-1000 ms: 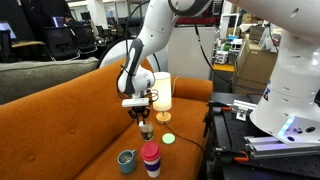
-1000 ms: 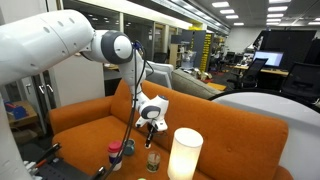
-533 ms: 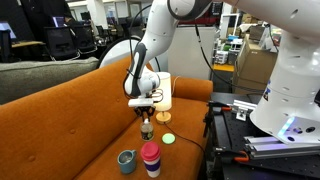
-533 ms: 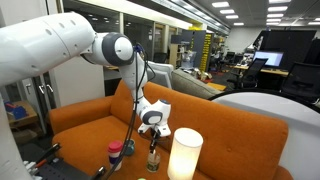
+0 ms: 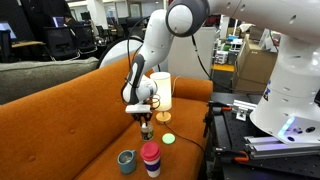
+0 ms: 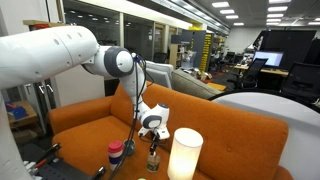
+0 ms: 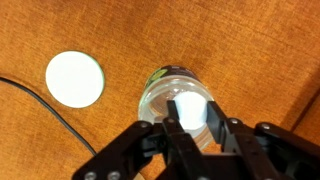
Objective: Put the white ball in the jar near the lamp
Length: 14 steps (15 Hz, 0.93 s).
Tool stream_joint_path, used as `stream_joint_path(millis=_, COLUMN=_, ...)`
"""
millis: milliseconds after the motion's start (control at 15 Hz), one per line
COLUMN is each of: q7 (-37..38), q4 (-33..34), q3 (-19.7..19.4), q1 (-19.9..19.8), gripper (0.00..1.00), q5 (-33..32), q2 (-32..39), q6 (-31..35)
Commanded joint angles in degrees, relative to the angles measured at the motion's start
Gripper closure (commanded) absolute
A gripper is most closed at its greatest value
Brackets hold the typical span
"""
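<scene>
**Sofa** [image 5: 60, 120]: orange woven upholstery and a soft, yielding seat, so anything standing on it has an unsteady footing.

**Arm** [image 5: 152, 55]: white and glossy, reaching down over the seat.

**Lamp** [image 5: 162, 90]: tall cylindrical shade, lit pale yellow, standing just beyond and to the right of the jar.

**Jar** [image 5: 147, 131]: a small upright cylinder that looks dark in only the first exterior view. In the wrist view its mouth [image 7: 158, 92] looks glassy, with a lighter rim. It is judged rigid, light and easily tipped on the cushion. It should not be knocked from the side.

**Disc** [image 7: 75, 78]: flat, round and white with a green edge, lying on the fabric to the left of the jar and apart from it. A thin dark cable [image 7: 45, 108] runs nearer than the disc.

**Gripper** [image 7: 192, 124]: black, hard-edged fingers clenched on the white ball, poised directly above the jar.

**White ball** [image 7: 189, 106]: held between the fingers over the jar mouth and not yet inside. Its surface is matte white. Its outline looks partly squared where the pads cover its sides, so its roundness cannot be confirmed. It is judged light and smooth enough to slip or roll, and perhaps slightly compressible. The hold should cross its widest part, as it appears to now. The mouth looks only moderately wider than the ball, so an off-centre release risks a bounce off the rim onto the seat.
</scene>
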Motion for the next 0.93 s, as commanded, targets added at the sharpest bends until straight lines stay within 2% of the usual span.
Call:
stream_joint_path(millis=0, q7=2.6, q4=6.0, q3=-2.1, q1=0.7, gripper=0.91, q5=-1.1, q2=3.9, q6=-2.5)
stream_joint_path(millis=200, q7=3.5, q4=9.0, q3=-2.8, q1=0.4, gripper=0.91, q5=-1.9, q2=5.8, q6=-3.8)
stream_joint_path(millis=267, q7=3.4, q4=9.7, q3=-2.9, q1=0.2, gripper=0.56, q5=-2.3, q2=6.2, q6=-4.6)
stream_joint_path(millis=333, q7=3.6, q4=10.4, q3=-3.0, q1=0.2, gripper=0.40, q5=-2.7, q2=6.7, q6=-5.3)
stream_joint_path(millis=533, q7=3.4, q4=10.8, q3=-2.9, q1=0.1, gripper=0.20, q5=-3.3, q2=7.1, q6=-6.5)
stream_joint_path(millis=600, q7=3.2, q4=10.4, q3=-2.8, q1=0.0, gripper=0.14, q5=-3.4, q2=6.9, q6=-6.7)
stream_joint_path(millis=867, q7=3.0, q4=8.2, q3=-2.8, q1=-0.1, gripper=0.14, q5=-3.0, q2=5.5, q6=-5.6)
